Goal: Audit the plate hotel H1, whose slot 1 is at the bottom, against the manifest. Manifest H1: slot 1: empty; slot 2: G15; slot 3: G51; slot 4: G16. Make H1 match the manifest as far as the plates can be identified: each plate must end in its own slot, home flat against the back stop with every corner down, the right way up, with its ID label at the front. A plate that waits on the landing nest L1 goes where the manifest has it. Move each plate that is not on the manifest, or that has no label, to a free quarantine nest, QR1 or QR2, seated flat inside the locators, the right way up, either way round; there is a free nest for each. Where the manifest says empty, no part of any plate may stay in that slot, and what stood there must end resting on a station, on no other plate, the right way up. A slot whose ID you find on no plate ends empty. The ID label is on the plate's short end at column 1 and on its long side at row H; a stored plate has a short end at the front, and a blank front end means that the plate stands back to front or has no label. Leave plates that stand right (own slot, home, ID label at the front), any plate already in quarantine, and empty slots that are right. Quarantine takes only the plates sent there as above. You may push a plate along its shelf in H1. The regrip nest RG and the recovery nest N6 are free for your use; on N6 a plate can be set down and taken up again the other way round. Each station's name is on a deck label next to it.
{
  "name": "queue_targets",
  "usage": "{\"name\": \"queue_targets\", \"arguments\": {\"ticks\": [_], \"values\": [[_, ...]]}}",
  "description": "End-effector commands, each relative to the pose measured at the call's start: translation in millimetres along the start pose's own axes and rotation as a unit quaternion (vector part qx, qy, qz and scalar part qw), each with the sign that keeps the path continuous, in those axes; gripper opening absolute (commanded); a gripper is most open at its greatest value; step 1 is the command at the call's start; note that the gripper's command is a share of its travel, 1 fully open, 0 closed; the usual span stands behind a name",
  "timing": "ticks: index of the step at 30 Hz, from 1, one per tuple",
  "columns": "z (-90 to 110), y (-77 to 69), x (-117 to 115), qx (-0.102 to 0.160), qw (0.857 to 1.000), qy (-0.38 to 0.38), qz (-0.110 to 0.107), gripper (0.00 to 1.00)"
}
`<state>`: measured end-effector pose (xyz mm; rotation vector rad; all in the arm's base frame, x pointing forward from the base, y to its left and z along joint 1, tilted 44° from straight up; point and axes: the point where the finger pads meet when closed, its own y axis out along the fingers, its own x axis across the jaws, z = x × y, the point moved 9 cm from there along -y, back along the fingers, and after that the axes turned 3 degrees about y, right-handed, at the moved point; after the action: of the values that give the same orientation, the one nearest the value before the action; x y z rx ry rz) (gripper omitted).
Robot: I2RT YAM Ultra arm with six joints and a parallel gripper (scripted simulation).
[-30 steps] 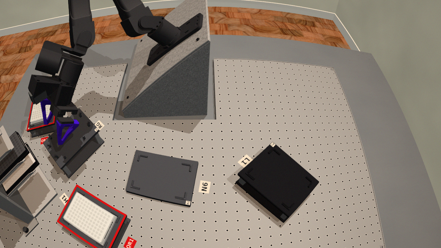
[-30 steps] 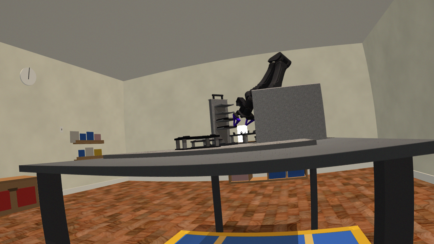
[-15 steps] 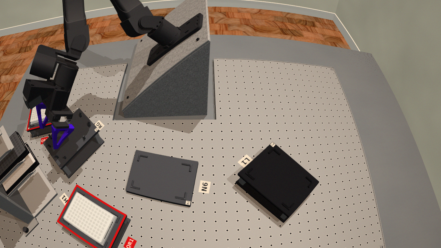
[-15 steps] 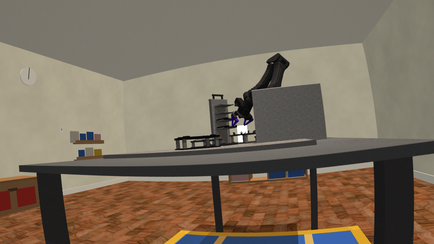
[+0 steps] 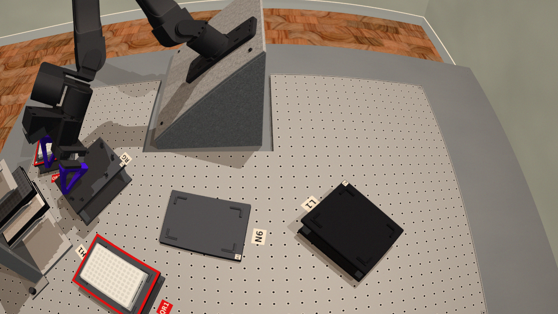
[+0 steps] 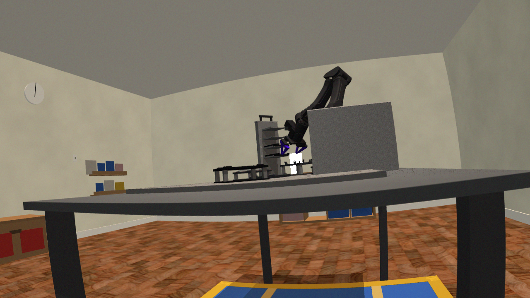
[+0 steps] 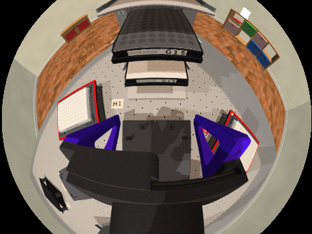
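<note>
Nearest the top camera, at the front left of the worktop, the red-framed nest QR1 holds a pale well plate lying flat inside its frame. To its right lie the flat grey nest N6 and the black raised nest L1, both bare on top and well apart from each other. At the left edge stands the hotel H1, with a dark plate on an upper shelf and a pale plate on the shelf below it; in the wrist view the dark plate's front end reads G15, while the pale plate's front end shows no readable marking. How far each sits toward the back stop cannot be told.

Behind QR1, the regrip nest RG stands level on its dark stand. The end effector hovers just over RG's left part, facing H1, its purple fingers spread wide with nothing between them; in the wrist view they flank RG's top face. Just beyond it, the second red-framed nest QR2 carries another pale plate, largely hidden by the wrist in the top view.

Farther back, the arm rises from its mount on the sloped face of a grey wedge block.
</note>
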<state>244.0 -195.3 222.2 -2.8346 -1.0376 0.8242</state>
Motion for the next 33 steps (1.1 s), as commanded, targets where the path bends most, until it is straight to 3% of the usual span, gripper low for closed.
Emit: {"name": "queue_targets", "arguments": {"ticks": [1, 33], "values": [[-5.2, 1.5, -0.3, -0.004, 1.000, 0.001, -0.001, 1.00], [-31.9, 27.7, 1.2, -0.004, 1.000, 0.001, -0.001, 1.00]]}}
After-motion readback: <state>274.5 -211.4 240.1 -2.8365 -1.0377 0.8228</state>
